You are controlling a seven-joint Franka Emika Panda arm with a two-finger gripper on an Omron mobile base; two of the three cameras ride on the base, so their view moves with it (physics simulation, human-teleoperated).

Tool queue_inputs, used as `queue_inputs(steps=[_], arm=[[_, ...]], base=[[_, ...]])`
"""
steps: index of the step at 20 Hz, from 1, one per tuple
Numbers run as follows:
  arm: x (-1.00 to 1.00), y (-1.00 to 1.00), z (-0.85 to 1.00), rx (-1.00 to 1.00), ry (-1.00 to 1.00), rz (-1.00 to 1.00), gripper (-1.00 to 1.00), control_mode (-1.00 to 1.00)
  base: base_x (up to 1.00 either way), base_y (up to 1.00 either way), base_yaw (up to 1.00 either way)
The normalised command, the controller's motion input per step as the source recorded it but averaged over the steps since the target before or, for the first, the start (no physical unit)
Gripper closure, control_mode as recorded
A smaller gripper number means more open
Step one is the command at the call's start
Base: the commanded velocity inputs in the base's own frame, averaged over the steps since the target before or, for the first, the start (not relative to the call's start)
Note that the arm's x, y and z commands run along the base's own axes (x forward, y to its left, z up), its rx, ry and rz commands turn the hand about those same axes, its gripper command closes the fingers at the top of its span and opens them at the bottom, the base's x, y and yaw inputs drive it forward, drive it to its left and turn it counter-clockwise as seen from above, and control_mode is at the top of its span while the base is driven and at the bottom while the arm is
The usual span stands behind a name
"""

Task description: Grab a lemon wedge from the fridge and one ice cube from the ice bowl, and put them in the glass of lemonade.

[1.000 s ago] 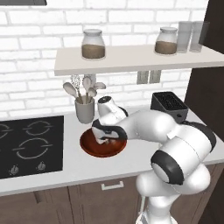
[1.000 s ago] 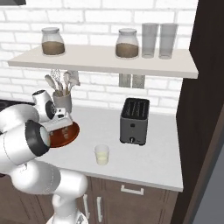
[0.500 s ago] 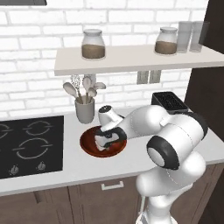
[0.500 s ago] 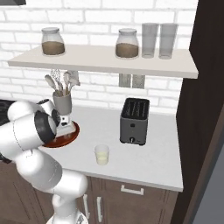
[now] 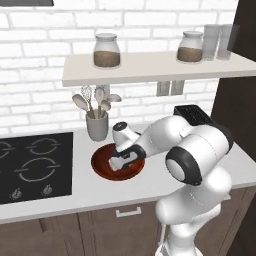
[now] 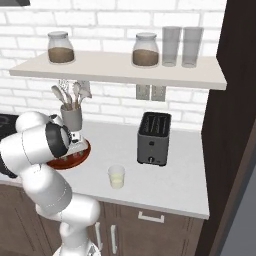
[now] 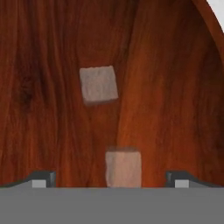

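Note:
My gripper (image 7: 110,180) is open and low inside the reddish-brown ice bowl (image 5: 100,169). One pale ice cube (image 7: 123,168) lies between the two fingertips (image 7: 43,178), apart from both. A second ice cube (image 7: 98,84) rests farther ahead on the bowl's floor. In the left base view the hand (image 5: 120,161) points down into the bowl. The glass of lemonade (image 6: 116,176) stands on the counter to the right of the ice bowl (image 6: 77,159). The lemon wedge and the fridge are out of view.
A grey utensil holder (image 5: 97,126) stands just behind the bowl. A black cooktop (image 5: 30,165) lies to its left, a toaster (image 6: 154,138) to the right. A shelf (image 5: 150,67) with jars and tall glasses hangs above. A dark tall panel (image 6: 235,125) closes the right side.
The hand has come down from above the bowl into it, and the arm's elbow has swung over the counter. The bowl and glass stay in place.

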Motion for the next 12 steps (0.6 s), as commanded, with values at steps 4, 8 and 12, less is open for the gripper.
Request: queue_inputs(steps=[4,8,12], arm=[[0.38,0.00,-0.13,0.00,0.00,0.00,-1.00,-1.00],[0.26,-0.04,-0.21,0.00,0.00,0.00,-1.00,-1.00],[0.02,-0.06,-0.21,0.00,0.00,0.00,-1.00,-1.00]], base=[[0.00,0.00,0.00],[0.00,0.00,0.00],[0.00,0.00,0.00]])
